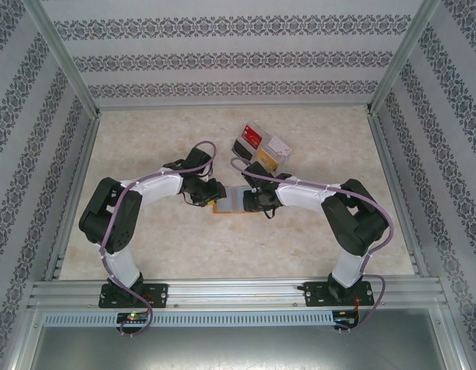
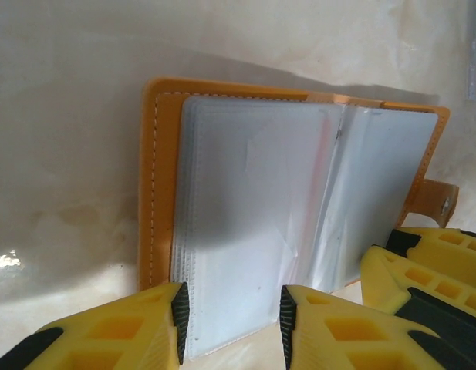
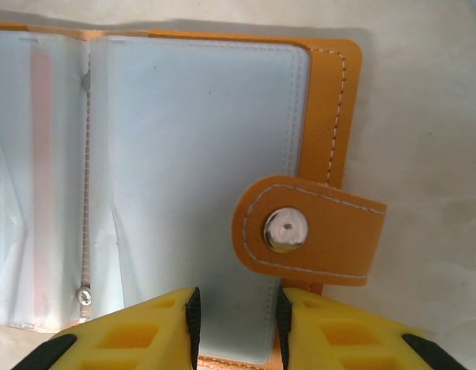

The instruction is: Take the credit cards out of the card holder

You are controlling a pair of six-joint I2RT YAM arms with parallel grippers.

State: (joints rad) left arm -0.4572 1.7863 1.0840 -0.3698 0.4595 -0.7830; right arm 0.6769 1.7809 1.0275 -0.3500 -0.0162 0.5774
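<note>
The holder [image 1: 230, 200] is laid open and flat on the surface [image 1: 183, 254], midway between the two arms, with its clear sleeves turned up and its tab [image 3: 315, 231] unsnapped and folded in over the right-hand leaf. The opening step is therefore judged done.

The left claw [image 2: 231, 310] is set at the near edge of the left leaf, its jaws narrowly parted with the sleeve edge seen between them. Nothing is visibly pinched. The right claw [image 3: 236, 308] is placed likewise at the near edge of the right leaf, jaws narrow and astride the sleeve, with no card gripped.

A reddish strip [image 3: 41, 154] is seen through a sleeve beside the spine and is judged to be a card left in its pocket. The drawing-out of the cards is thus judged not yet begun. How many remain inside cannot be told.

A tray [image 1: 261, 146] stands beyond the holder, apart from it.
</note>
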